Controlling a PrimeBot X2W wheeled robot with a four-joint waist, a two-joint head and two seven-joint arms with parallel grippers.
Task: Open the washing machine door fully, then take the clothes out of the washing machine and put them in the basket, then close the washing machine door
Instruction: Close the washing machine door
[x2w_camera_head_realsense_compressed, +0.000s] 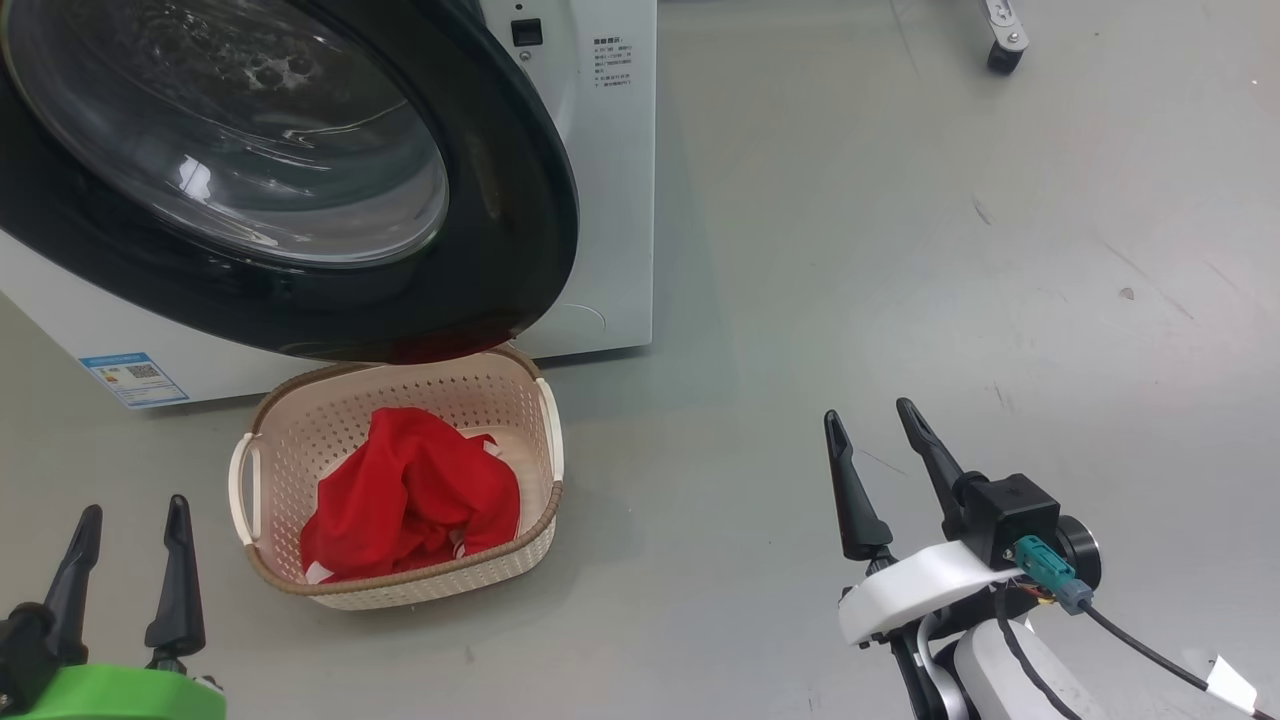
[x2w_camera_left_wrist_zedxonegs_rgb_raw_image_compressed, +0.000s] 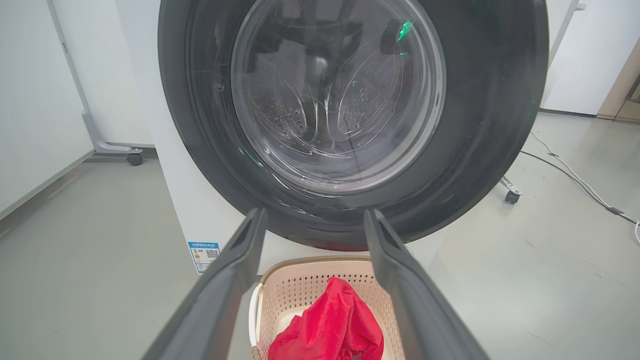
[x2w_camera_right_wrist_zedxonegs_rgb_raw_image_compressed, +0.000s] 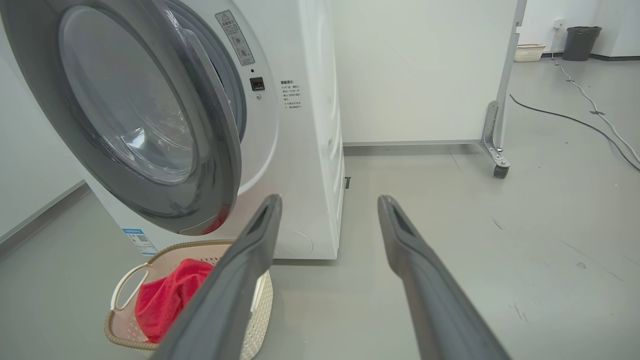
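The washer (x2w_camera_head_realsense_compressed: 612, 150) stands on the grey floor (x2w_camera_head_realsense_compressed: 900, 250) with its door (x2w_camera_head_realsense_compressed: 520, 200) swung partway out; in the right wrist view the door's free edge stands clear of the white front, and a gap shows behind it. The door's black ring and bulging glass face the robot, and its lower edge hangs over the far rim of the basket (x2w_camera_head_realsense_compressed: 290, 420). The basket sits on the floor just in front of the washer, below the door. The red clothes (x2w_camera_head_realsense_compressed: 410, 495) lie bunched inside it, with bits of white trim showing at the edges, and a red glow reflects in the bottom of the black ring. A blue label (x2w_camera_head_realsense_compressed: 133, 378) sits low on the washer's front, to the left of the basket. The left claw (x2w_camera_head_realsense_compressed: 135, 505) is at the lower left of the head view, beside the basket's left handle but apart from it, with its fingers spread and nothing between them. In its wrist view the fingers point at the door glass, and the basket shows low between them. The right claw (x2w_camera_head_realsense_compressed: 867, 409) is at the lower right, well apart from the basket over bare floor, also spread and holding nothing. Its wrist view looks along the floor towards the washer's right side, where a caster (x2w_camera_right_wrist_zedxonegs_rgb_raw_image_compressed: 500, 171) and a cable (x2w_camera_right_wrist_zedxonegs_rgb_raw_image_compressed: 575, 120) show further back.
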